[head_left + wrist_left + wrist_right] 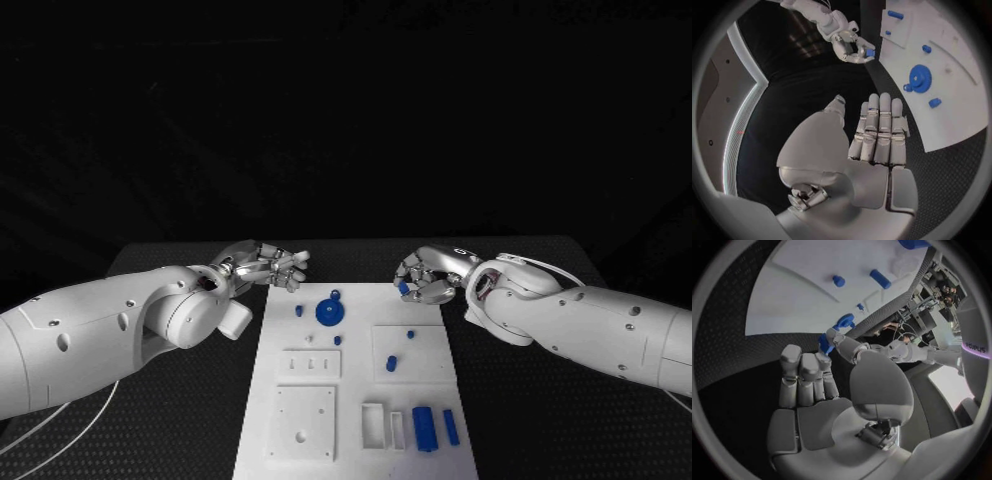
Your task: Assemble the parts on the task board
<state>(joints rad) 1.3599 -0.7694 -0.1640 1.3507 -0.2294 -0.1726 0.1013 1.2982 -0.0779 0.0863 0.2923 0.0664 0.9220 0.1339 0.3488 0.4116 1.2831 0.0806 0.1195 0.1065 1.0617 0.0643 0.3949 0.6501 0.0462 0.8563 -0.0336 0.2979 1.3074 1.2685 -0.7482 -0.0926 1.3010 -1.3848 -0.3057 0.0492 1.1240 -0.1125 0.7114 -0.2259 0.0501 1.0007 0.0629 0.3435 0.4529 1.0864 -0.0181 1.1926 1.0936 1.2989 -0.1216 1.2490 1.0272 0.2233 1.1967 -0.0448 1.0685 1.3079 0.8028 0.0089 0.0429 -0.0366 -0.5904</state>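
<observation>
The white task board lies lengthwise in the middle of the black table. A blue gear sits near its far end, with small blue pegs around it. My right hand hovers at the board's far right corner and pinches a small blue part between thumb and a finger; the left wrist view shows that same part at its fingertips. My left hand hovers off the board's far left corner, its fingers straight and holding nothing.
White blocks with holes stand on the board's near half. Two long blue pieces lie beside a white slotted holder at the near right. More pegs stand on a raised plate at mid right.
</observation>
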